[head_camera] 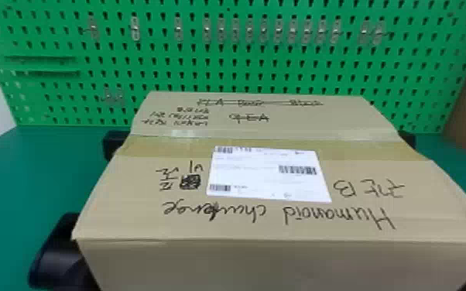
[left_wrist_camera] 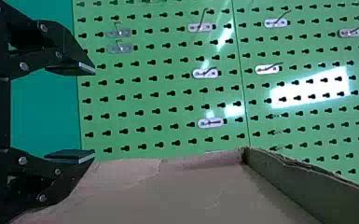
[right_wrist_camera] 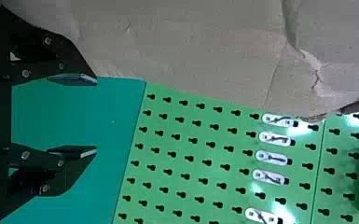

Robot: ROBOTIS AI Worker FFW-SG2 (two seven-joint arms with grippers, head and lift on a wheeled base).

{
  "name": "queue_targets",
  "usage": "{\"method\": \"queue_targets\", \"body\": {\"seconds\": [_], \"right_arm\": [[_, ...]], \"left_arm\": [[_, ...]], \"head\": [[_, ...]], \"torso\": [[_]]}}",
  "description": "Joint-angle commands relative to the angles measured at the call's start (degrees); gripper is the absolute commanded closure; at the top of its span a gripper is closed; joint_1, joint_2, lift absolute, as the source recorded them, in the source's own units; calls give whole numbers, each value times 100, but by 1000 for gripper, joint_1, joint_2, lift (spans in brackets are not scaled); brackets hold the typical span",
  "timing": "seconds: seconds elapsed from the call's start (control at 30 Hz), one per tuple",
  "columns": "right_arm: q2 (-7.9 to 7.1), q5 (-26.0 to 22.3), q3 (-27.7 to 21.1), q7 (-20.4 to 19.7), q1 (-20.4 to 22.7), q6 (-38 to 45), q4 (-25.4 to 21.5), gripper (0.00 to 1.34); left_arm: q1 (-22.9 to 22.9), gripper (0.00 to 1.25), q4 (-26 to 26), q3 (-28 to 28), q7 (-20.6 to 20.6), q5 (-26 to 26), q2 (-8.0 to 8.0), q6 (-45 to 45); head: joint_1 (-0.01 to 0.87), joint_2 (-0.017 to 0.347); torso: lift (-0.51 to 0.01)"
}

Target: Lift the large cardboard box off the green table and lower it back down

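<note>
Box [head_camera: 267,224] apparently part-hiding left gripper [head_camera: 114,144]

I'm working a left gripper [head_camera: 113,145] and a right gripper [head_camera: 408,138], both black, with thin, flat finger pads [left_wrist_camera: 70,156] edged pale grey at the tips. Behind the fingers, angular black links [right_wrist_camera: 70,179] carry round silver screws [right_wrist_camera: 25,155]. Farther back from my left fingers, the left arm [head_camera: 56,255] has a smooth, rounded black shell.

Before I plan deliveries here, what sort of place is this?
Probably a workshop or robotics lab: there's a green pegboard with metal hooks, a green table and a hand-labelled cardboard box.
</note>
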Motion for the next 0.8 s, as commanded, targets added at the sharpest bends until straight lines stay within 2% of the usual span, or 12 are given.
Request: {"method": "queue_targets", "body": {"seconds": [0.0, 0.43, 0.77], "right_arm": [[46, -25, 12, 3, 10, -44, 8, 696], [143, -43, -67, 3, 19, -114, 35, 696], [151, -34, -155, 3, 19, -132, 35, 696]], "left_arm": [[2, 587, 0, -31, -12, -18, 0, -4], [2, 588, 0, -40, -3, -27, -9, -4], [2, 587, 0, -31, 41, -53, -9, -39]], "head": [[508, 51], [508, 51], [508, 51]], "torso": [[-211], [-211], [-211]]}}
